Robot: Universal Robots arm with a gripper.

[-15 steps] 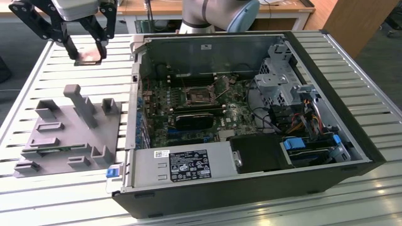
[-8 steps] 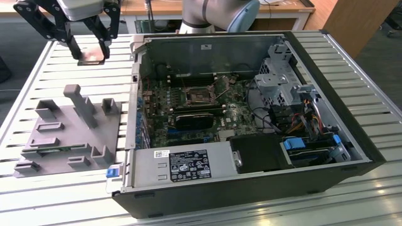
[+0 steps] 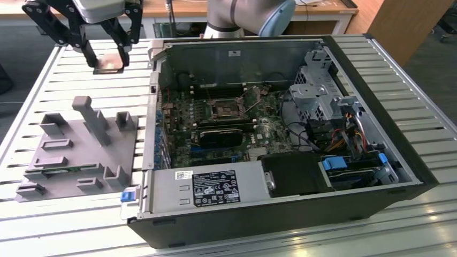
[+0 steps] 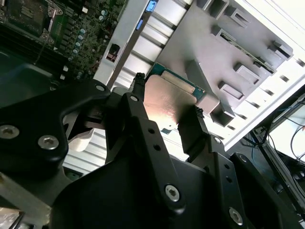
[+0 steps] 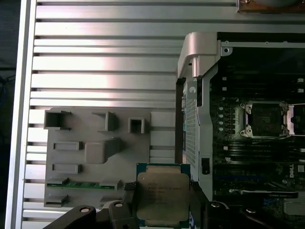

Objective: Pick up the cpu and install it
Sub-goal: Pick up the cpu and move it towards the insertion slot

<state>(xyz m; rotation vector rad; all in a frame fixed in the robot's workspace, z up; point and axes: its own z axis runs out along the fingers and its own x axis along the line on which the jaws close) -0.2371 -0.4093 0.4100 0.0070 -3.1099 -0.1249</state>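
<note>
My gripper (image 3: 107, 63) hangs high over the slatted table at the exterior view's far left, shut on the cpu (image 3: 109, 63), a small flat square chip with a silver-grey top. In both wrist views the black fingers (image 4: 138, 102) clamp the chip's two opposite sides; the cpu (image 5: 162, 190) sits level between them, over the grey fixture tray's edge. The cpu (image 4: 164, 105) shows a green rim. The open socket (image 3: 227, 108) on the motherboard lies inside the open computer case (image 3: 371, 101), towards the exterior view's right of the gripper; it is also seen as a socket (image 5: 266, 119) in the first wrist view.
A grey plastic fixture tray (image 3: 71, 155) with upright posts lies on the table left of the case. A black block (image 3: 218, 136) sits below the socket, with drive bays and cables (image 3: 343, 128) on the right. The arm's base (image 3: 243, 16) stands behind the case.
</note>
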